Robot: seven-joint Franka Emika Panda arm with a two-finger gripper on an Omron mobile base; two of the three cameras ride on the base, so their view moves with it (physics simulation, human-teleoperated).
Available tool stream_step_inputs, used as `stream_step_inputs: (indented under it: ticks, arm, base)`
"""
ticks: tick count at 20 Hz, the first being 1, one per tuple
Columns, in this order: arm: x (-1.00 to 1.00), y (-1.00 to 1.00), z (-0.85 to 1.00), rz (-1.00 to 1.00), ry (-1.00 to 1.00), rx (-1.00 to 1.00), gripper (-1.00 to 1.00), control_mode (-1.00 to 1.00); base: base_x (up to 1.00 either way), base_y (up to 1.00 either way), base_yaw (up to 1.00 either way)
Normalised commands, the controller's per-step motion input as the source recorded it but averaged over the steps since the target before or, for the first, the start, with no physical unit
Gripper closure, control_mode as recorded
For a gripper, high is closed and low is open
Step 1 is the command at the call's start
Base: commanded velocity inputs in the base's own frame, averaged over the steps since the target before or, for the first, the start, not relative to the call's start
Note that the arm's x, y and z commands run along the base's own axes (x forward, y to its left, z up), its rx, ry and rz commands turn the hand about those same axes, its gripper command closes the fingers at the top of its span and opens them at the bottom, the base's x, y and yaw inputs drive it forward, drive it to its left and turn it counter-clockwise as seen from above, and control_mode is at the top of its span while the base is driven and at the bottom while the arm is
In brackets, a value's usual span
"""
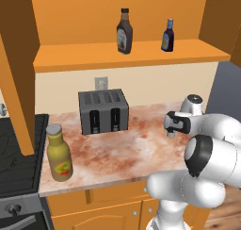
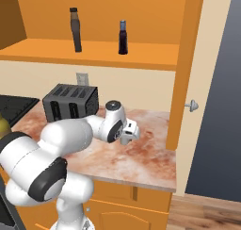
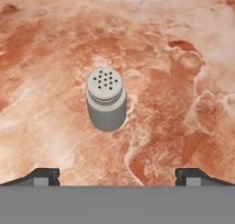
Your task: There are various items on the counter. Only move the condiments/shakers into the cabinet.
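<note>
Closest in, at the bottom of the hand view, the gripper has its two dark tips sitting far apart at the lower left and lower right corners, so the jaws are spread wide with nothing between them. Just above them, a bit left of centre in that frame, the tiny grey shaker stands upright on the mottled counter, holes in its cap facing the camera, and the tips aren't touching it.

In the left base view the hand hangs over the right side of the counter, mid right of the frame. Lower left there's a yellowish bottle with a grey cap near the counter's front edge. Behind that, about centre frame, the dark grey toaster sits against the wall, under a wall outlet.

Farthest back, up top, the cabinet shelf already has the dark brown squeeze bottle and the small dark blue-purple bottle standing upright side by side, a little apart.
</note>
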Motion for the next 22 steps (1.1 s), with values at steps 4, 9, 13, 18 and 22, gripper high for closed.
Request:
stream_step_inputs:
  ticks: [4,9,13,18,22]
  arm:
    - [0.01,0.0,-0.04,0.0,-0.05,0.0,-1.0,-1.0]
    - [0.04,0.0,0.0,0.0,0.0,0.01,-1.0,-1.0]
    - [0.09,0.0,0.0,0.0,0.0,0.01,-1.0,-1.0]
    - [0.14,0.0,0.0,0.0,0.0,0.02,-1.0,-1.0]
    - [0.22,0.04,-0.02,0.0,0.0,0.03,-1.0,-1.0]
  base:
    - [0.0,0.0,0.0]
    - [0.0,0.0,0.0]
    - [0.0,0.0,0.0]
    - [0.0,0.0,0.0]
    - [0.0,0.0,0.0]
